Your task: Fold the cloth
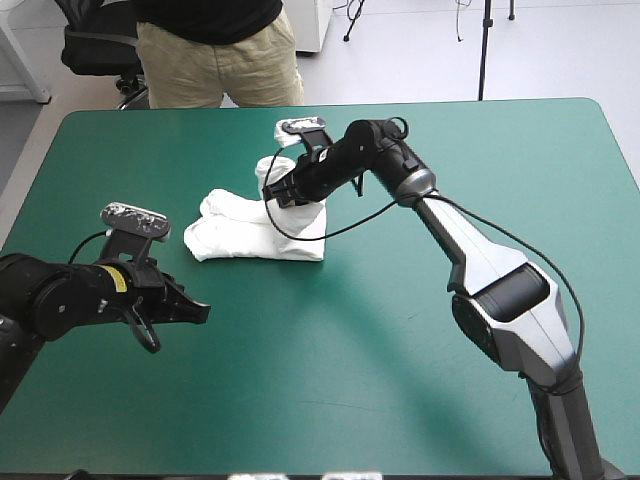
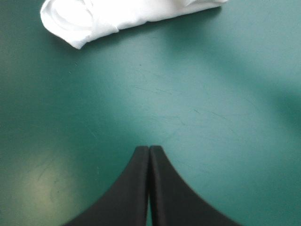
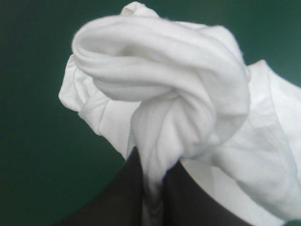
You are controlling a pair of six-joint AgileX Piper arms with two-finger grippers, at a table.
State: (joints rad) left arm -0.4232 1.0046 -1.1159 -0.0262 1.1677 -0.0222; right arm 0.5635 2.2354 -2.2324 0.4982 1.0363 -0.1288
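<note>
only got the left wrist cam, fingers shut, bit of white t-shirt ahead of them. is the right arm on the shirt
Observer: Yes. The right gripper is shut on the T-shirt, with a fold pinched in it.
Operator: flat or bunched where it holds
Observer: Bunched. In the right wrist view the pinched cloth curls into a twisted roll just ahead of that gripper.
Operator: and the rest of it
Observer: The rest lies on the teal-green cover as a rough folded bundle. The left gripper is apart from it, toward the table's near left.
</note>
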